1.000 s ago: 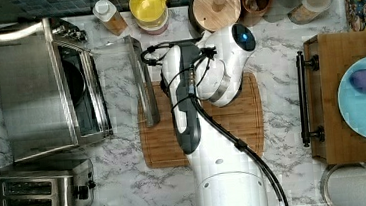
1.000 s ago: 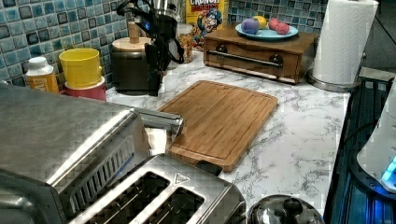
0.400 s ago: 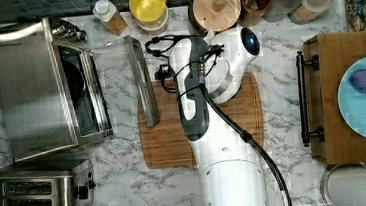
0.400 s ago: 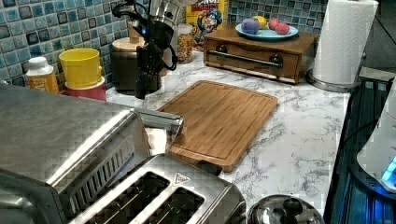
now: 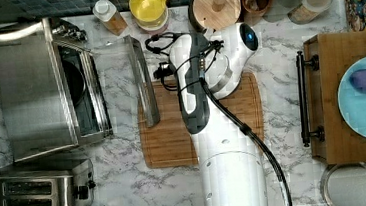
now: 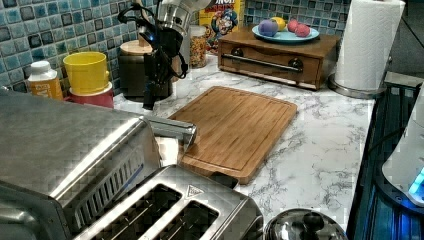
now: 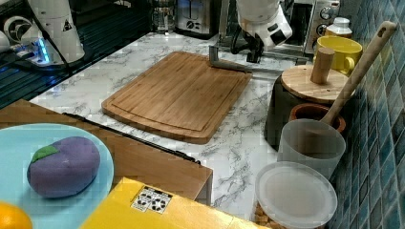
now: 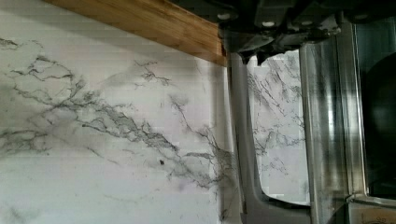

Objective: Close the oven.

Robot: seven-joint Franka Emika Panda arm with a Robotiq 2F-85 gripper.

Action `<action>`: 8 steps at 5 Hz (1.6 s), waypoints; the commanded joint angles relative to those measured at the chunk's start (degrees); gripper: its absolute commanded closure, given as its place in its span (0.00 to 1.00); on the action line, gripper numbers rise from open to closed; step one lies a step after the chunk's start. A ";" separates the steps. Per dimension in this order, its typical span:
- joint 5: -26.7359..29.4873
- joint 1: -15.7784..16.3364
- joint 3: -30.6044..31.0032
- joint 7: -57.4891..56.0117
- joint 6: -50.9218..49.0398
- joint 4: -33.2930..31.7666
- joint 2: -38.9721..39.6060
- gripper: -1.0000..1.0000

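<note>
Step in hand, by the look of it: getting under the door to swing it up.

Large boxy brushed stainless-steel oven [image 5: 34, 91] at the top view's left of the white marble worktop [image 5: 128, 188], above the smaller steel two-slot toaster [image 5: 40, 190] in that picture. Glass door [image 5: 112, 64] dropped flat and open, with the long metal bar handle [image 5: 143, 81] reaching over the edge of the rectangular bamboo cutting board [image 5: 174, 144].

Black hand [image 5: 162, 73] just beside the handle, on the side away from the oven, pointing down. Almost closed.

To do this well:
- Come in low, below the bar, rather than against its side; a sideways push only jams the hinge.
- Meet the bar near its middle, so the door rises evenly and does not twist.
- Lift and sweep in an arc towards the oven front, following the hinge, not in a straight line.
- Keep clear of the board's edge while dipping down.
- Ease off near upright and press gently until the door seats; likely to bounce back if slammed.
</note>
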 commanded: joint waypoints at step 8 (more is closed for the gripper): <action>-3.47 3.33 8.64 5.00 -8.87 10.66 6.37 1.00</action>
